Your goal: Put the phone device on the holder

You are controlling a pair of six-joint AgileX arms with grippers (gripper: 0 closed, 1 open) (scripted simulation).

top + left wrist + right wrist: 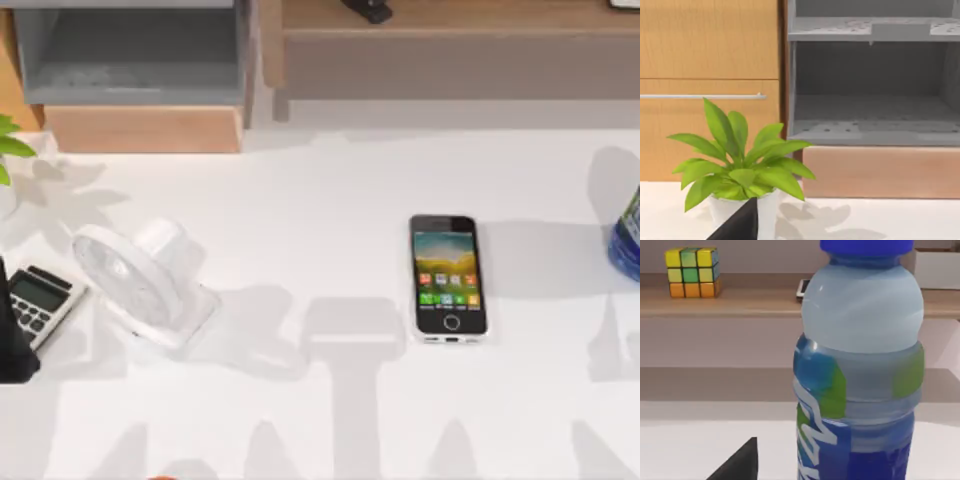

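One phone [449, 278] lies flat, screen up, right of centre on the white desk [320, 200], well apart from the white holder [140, 283] at left. Neither claw's state can be told. Best to pinch its long edges squarely, then lift level.

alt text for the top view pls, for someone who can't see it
A phone device lies flat, lit screen up, right of centre on a white table. A white phone holder lies toward the left, a grey calculator at the left edge and a blue bottle at the right edge.
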